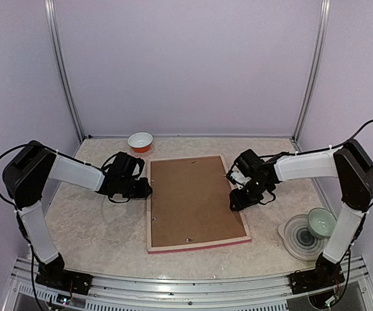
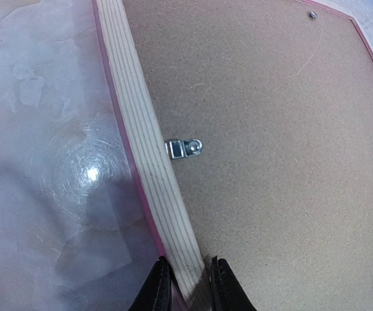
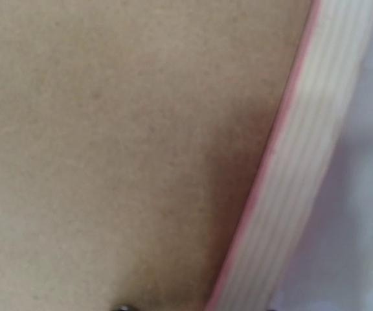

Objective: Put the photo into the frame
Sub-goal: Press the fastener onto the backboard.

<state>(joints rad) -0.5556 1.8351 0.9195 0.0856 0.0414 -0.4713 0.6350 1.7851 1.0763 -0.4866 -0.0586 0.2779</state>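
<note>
The frame [image 1: 199, 244] lies face down in the middle of the table, its pale striped back up and a pink edge showing. A plain brown backing board [image 1: 193, 197] fills it. The photo is hidden. My left gripper [image 1: 146, 189] is at the frame's left rail. In the left wrist view the left gripper [image 2: 188, 275] is shut on that rail [image 2: 144, 149], one finger on each side. My right gripper [image 1: 237, 201] is at the right rail. In the right wrist view its tips barely show, and the right gripper [image 3: 196, 308] stands wider than the rail [image 3: 309, 162].
An orange and white bowl [image 1: 140, 141] stands at the back, left of centre. A pale green bowl [image 1: 320, 222] sits on a clear round lid [image 1: 298, 236] at the front right. A small metal clip [image 2: 184, 148] lies on the board beside the left rail.
</note>
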